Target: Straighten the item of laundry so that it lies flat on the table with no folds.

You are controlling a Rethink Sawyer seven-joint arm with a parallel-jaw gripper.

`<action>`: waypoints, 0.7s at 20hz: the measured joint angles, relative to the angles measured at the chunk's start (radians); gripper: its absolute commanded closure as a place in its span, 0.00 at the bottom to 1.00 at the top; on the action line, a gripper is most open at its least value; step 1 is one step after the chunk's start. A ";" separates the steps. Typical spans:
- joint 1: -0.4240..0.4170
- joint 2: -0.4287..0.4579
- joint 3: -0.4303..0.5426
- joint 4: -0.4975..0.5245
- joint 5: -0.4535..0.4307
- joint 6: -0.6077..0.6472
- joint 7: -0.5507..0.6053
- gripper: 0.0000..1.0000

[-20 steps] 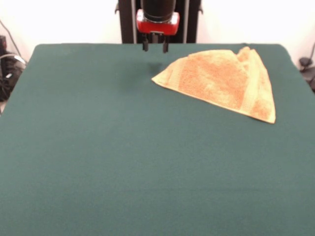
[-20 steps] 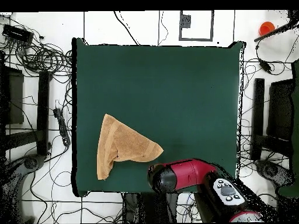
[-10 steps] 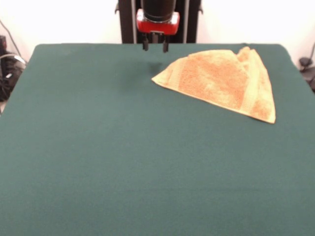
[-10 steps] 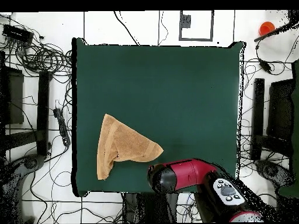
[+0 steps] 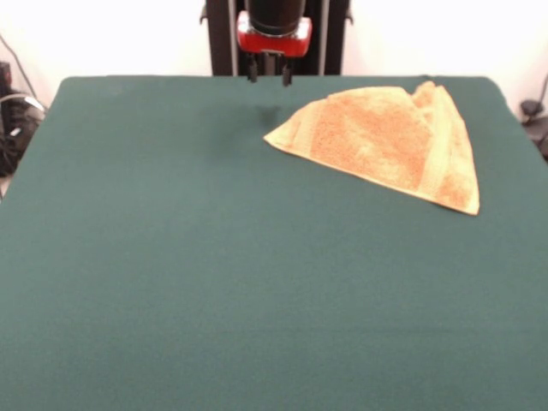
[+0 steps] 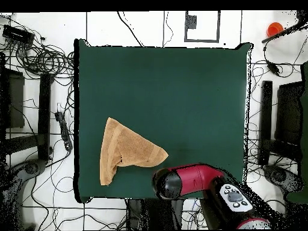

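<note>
The golden tan-orange towel (image 5: 390, 141) lies folded into a rough triangle at the far right of the dark green table (image 5: 214, 274), one smoother band along its right edge. In the overhead view the towel (image 6: 126, 150) lies near the table's (image 6: 180, 90) bottom left. My gripper (image 5: 270, 75) hangs open and empty above the table's far edge, behind the towel's pointed corner and apart from it. In the overhead view the red arm (image 6: 189, 180) covers the gripper.
Cables and equipment lie on the floor (image 6: 36, 60) around the table. An orange object (image 6: 274, 28) sits off the table at the overhead view's top right. The black pedestal (image 5: 223, 34) stands behind the far edge.
My gripper has barely moved. The towel has not moved.
</note>
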 measured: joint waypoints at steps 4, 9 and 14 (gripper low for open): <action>-0.001 0.000 0.010 0.000 0.001 0.022 0.000 0.00; -0.001 0.000 0.028 -0.001 0.007 0.049 0.000 0.00; -0.001 0.000 0.040 -0.007 0.007 0.081 0.000 0.00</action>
